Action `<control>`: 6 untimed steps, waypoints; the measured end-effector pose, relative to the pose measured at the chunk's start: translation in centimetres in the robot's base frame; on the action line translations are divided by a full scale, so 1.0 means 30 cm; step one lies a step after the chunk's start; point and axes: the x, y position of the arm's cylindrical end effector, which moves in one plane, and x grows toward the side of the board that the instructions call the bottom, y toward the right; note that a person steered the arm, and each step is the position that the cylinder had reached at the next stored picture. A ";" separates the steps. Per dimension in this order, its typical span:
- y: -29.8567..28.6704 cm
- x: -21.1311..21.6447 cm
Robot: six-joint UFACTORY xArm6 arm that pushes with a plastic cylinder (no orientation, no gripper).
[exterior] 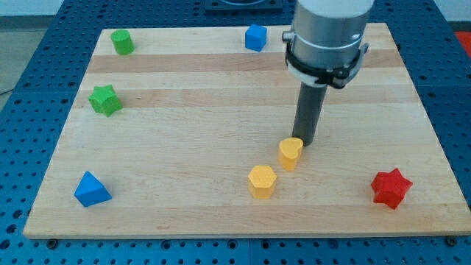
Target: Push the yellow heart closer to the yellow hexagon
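There are no fingers here, only my tip (305, 143), apparently touching the small yellow plastic heart (291, 153) on its upper right. The heart sits near the yellow plastic hexagon (262, 180) on the wooden bench (184, 140). It looks light, rigid and slippery; push its upper-right flank squarely.

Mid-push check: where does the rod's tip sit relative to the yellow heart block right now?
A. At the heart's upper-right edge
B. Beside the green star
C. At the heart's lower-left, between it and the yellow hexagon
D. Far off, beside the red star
A: my tip meets the upper-right edge of the yellow heart block, with the yellow hexagon block just beyond to the lower left.
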 end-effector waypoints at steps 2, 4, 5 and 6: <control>-0.064 0.039; -0.011 0.057; -0.018 0.105; 0.019 0.105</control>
